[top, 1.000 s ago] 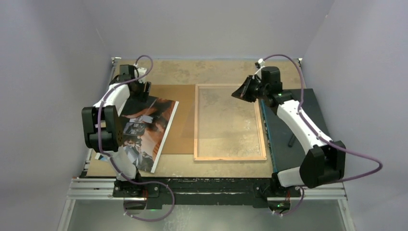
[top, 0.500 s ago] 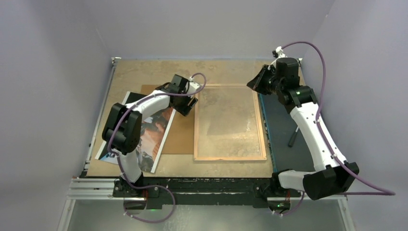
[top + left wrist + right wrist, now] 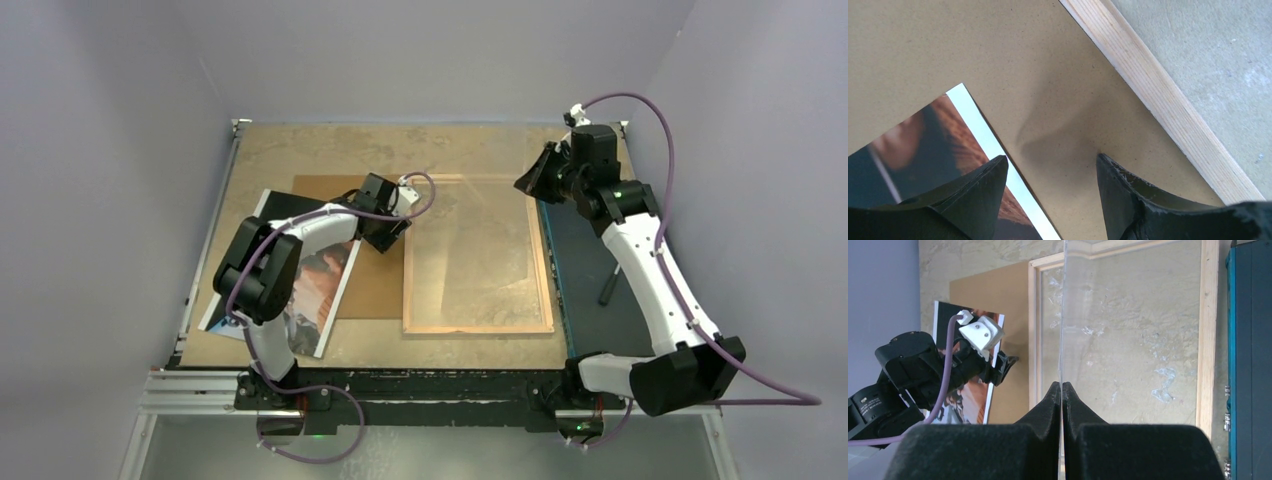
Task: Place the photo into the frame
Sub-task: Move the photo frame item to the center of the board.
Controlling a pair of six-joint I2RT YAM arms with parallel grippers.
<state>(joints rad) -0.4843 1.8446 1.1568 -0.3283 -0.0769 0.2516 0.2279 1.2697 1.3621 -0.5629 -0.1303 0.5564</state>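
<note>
Currently staging: clear sheet going up, photo waiting outside the frame

Item 1, right gripper [image 3: 1062,385]. It is clenching the edge of the clear sheet [image 3: 1063,300] and holding it tilted up off the frame [image 3: 478,328], near the frame's far right corner. A second ago it was sitting lower at that corner. It is now standing higher and further back, so the opening is being uncovered.

Item 2, left gripper [image 3: 1050,160]. Its jaws are standing apart and grasping nothing. Over the last second its arm has been swinging across from the far left of the desk [image 3: 300,150]. It is now hovering over the brown backing board [image 3: 375,290], between the photo's white border and the frame's left wooden rail.

Item 3, photo [image 3: 320,280]. It is lying picture side up at the left of the desk, its right part overlapping the backing board. It is sitting near the frame but wholly outside it, and is seemingly not shifting between views.

Item 4, frame. It is lying flat at mid-desk, wood side up, with bare desk showing through the opening.

Assessment: insertion is not yet beginning. The lifted sheet is clearing the way, and the left gripper is probably lining up on the photo's near edge. Thin paper lying flat on board is likely needing a careful pinch or slide.
</note>
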